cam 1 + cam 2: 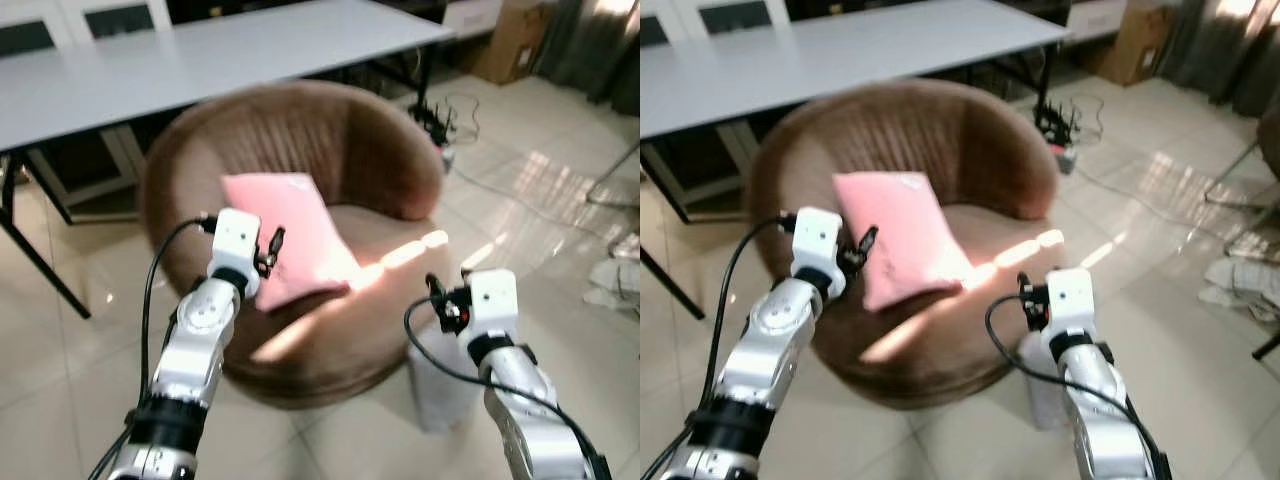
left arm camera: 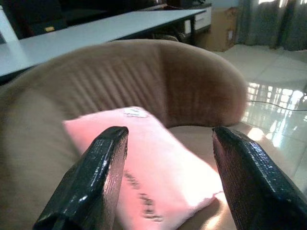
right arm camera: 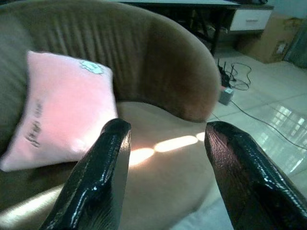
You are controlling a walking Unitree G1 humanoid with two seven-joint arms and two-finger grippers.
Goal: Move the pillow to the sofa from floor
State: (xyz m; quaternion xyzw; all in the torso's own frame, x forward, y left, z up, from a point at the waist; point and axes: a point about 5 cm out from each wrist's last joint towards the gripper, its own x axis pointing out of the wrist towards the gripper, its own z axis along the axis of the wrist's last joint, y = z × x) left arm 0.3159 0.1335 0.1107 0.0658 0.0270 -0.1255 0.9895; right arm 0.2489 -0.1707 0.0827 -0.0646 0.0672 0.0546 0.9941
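A pink pillow [image 1: 290, 235] leans against the backrest on the left side of the round brown sofa chair [image 1: 340, 130], its lower edge resting on the seat. My left gripper [image 1: 271, 250] is open, held just in front of the pillow's left edge with nothing between its fingers [image 2: 103, 177]. In the left wrist view the pillow [image 2: 158, 167] lies between and beyond the two fingers. My right gripper [image 1: 438, 300] is open at the chair's front right, off the seat. From the right wrist view the pillow [image 3: 62, 110] sits well away from that gripper [image 3: 163, 132].
A long grey table [image 1: 200, 50] stands behind the chair, one black leg [image 1: 40, 260] at the left. Cables and a power strip [image 1: 440, 120] lie on the tiled floor at the back right, near a cardboard box [image 1: 510, 40]. A white object [image 1: 435, 385] stands by the chair's front right.
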